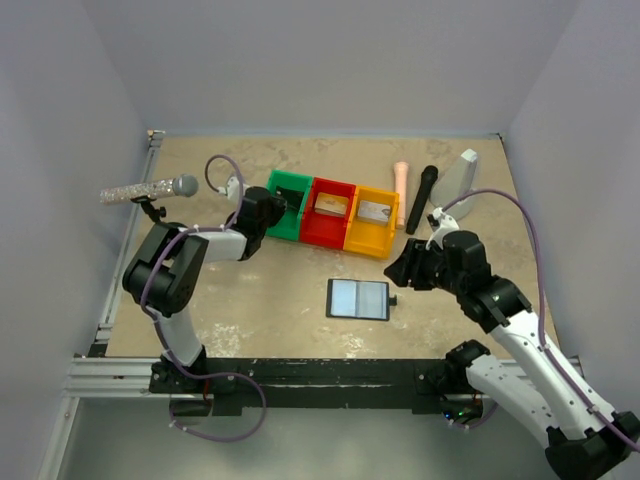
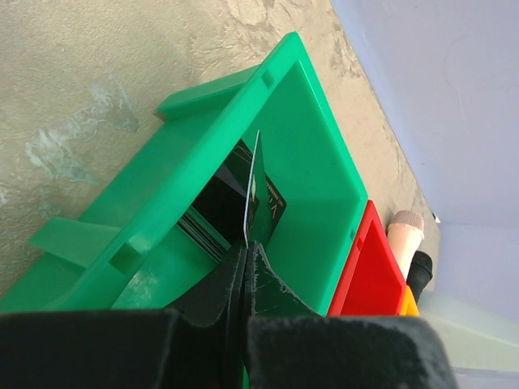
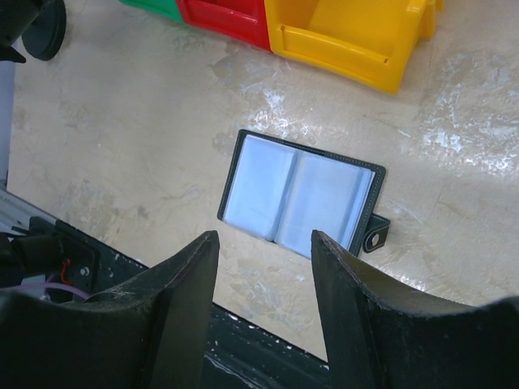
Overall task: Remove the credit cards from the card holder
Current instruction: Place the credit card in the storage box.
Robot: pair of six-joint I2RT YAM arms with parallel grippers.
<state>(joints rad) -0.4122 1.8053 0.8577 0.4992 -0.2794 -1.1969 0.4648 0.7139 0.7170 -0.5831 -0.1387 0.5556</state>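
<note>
The card holder (image 1: 358, 298) lies open on the table, pale grey-blue inner faces up, its side tab on the right; it also shows in the right wrist view (image 3: 300, 196). My left gripper (image 2: 246, 247) is shut on one edge of a dark credit card (image 2: 261, 194), which stands on edge inside the green bin (image 2: 316, 154). In the top view my left gripper (image 1: 275, 212) is at the green bin (image 1: 290, 185). A tan card (image 1: 330, 205) lies in the red bin and a silvery card (image 1: 374, 211) in the yellow bin. My right gripper (image 3: 263, 239) is open and empty, near the wallet's far right corner.
The joined green, red (image 1: 330, 228) and yellow (image 1: 368, 238) bins stand behind the wallet. A pink cylinder (image 1: 401, 190), a black cylinder (image 1: 421, 198) and a grey box (image 1: 458, 180) lie at the back right. A glittery microphone (image 1: 150, 189) stands at the left.
</note>
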